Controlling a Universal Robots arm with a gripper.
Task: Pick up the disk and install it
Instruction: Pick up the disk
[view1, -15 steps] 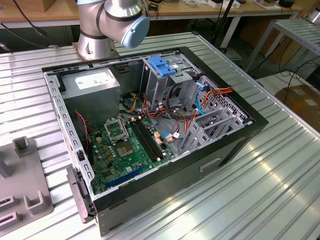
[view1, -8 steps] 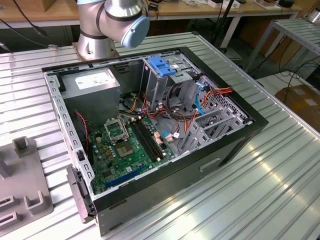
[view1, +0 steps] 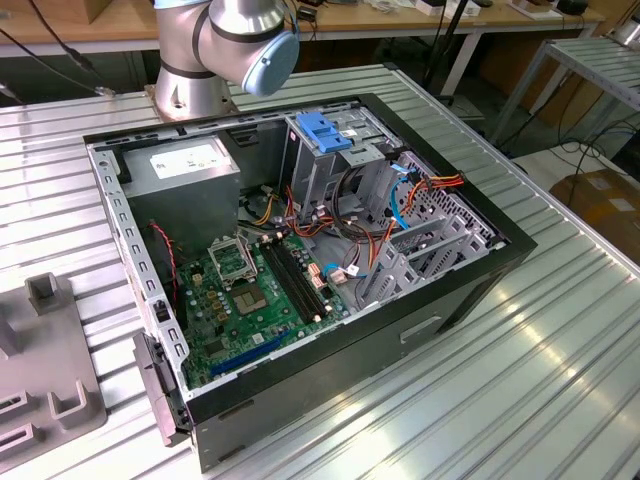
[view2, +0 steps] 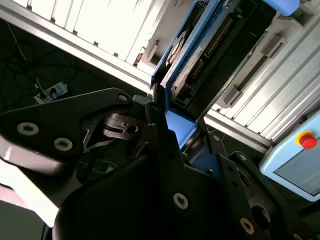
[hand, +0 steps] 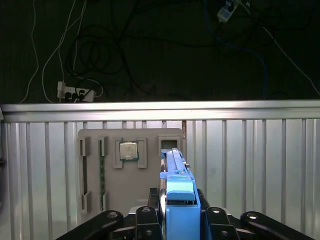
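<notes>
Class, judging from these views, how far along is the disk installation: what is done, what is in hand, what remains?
Done: the disk is picked up, clamped on edge in the gripper. In hand: it is held above the table, near the grey tray. Left: installing it in the open computer case.

Arm (view1: 215, 40): silver base column and a grey joint with a blue cap, upright in the exterior view.
Gripper (hand: 180, 220): black, clamped on the disk (hand: 174, 170), which is held edge-on in both wrist views.
Fingers (hand: 214, 217): one pressed on each side of the disk's blue bracket.
</notes>
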